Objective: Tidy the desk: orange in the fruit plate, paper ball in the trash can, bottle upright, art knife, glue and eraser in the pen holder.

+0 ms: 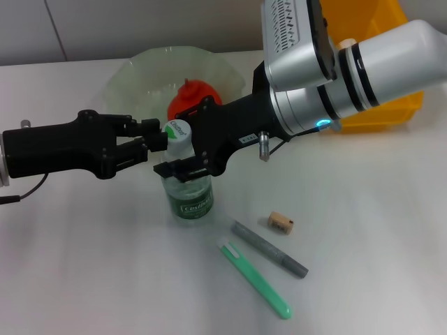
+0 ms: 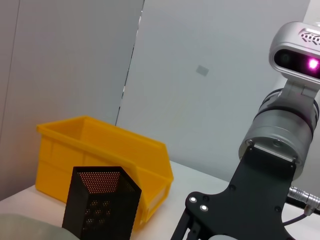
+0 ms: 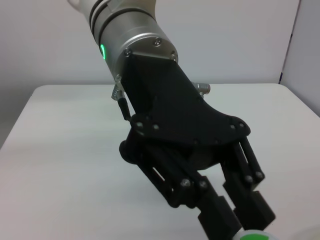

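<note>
Water bottle (image 1: 187, 183) upright on desk (image 1: 363, 237), before fruit plate (image 1: 133, 73) holding orange (image 1: 190, 98). Left gripper (image 1: 158, 139) clamps bottle cap; right gripper (image 1: 183, 167) spread around bottle body. Eraser (image 1: 280, 222) nearby.

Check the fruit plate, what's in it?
The orange sits in the fruit plate. The right gripper and its arm cover part of the bowl, so anything else inside is hidden.

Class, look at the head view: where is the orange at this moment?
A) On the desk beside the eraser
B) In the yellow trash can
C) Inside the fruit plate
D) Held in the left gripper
C: the orange sits inside the pale green fruit plate, behind the upright bottle that both grippers are closing around.
</note>
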`<state>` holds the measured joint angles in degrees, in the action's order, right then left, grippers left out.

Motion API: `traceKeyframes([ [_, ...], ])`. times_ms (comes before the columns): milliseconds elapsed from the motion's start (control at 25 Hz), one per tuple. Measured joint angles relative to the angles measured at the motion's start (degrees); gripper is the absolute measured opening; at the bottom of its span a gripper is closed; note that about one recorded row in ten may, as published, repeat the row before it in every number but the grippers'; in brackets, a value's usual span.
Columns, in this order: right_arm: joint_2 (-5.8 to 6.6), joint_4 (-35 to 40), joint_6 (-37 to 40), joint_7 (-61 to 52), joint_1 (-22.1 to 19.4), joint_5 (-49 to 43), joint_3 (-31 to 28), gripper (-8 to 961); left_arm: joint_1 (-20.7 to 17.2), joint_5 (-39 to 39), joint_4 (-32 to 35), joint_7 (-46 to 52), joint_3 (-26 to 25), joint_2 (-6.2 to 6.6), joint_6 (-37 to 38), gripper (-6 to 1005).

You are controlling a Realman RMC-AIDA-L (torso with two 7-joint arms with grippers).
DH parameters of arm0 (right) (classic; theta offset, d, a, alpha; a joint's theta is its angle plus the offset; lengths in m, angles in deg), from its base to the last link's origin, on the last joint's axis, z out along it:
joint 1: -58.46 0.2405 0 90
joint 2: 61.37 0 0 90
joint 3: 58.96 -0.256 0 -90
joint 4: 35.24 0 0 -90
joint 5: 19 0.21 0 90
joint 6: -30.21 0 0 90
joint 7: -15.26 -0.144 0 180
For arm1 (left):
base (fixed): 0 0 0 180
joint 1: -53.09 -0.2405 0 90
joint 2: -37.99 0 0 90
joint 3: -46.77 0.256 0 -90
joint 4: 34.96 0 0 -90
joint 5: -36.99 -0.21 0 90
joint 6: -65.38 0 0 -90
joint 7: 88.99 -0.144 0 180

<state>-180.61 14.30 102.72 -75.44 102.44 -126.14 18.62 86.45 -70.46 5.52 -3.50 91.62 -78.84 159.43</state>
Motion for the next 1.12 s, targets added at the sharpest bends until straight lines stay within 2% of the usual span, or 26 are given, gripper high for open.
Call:
traceKeyframes([
  [120, 0.01, -0.14, -0.10, -0.03, -0.02, -0.02, 0.32, 538, 0.12, 0.02, -0.05, 0.00, -0.01, 0.01, 0.00, 262],
  [360, -0.02, -0.31, -0.05, -0.03, -0.22, -0.02, 0.46, 530, -0.35, 0.19, 0.15, -1.30, -0.07, -0.11, 0.18, 43],
  [800, -0.10, -0.43, -0.19, 0.11, -0.54, -0.01, 0.54, 523, -1.55, 2.28, 0.18, -1.35, -1.60, -0.89, 2.30, 131],
  [1000, -0.10, -1.26, -0.33, 0.55, -0.72, 0.01, 0.14, 523, -1.53, 2.85, 0.10, -2.17, -1.26, -1.19, 2.17, 365],
  [1080, -0.11, -1.69, -0.33, 0.76, -0.74, 0.02, 0.00, 523, -1.28, 2.87, -0.21, -2.53, -1.07, -1.29, 2.08, 599],
  [1120, -0.11, -1.79, -0.33, 0.90, -0.75, 0.02, -0.01, 523, -1.19, 2.87, -0.30, -2.66, -0.99, -1.35, 2.00, 638],
])
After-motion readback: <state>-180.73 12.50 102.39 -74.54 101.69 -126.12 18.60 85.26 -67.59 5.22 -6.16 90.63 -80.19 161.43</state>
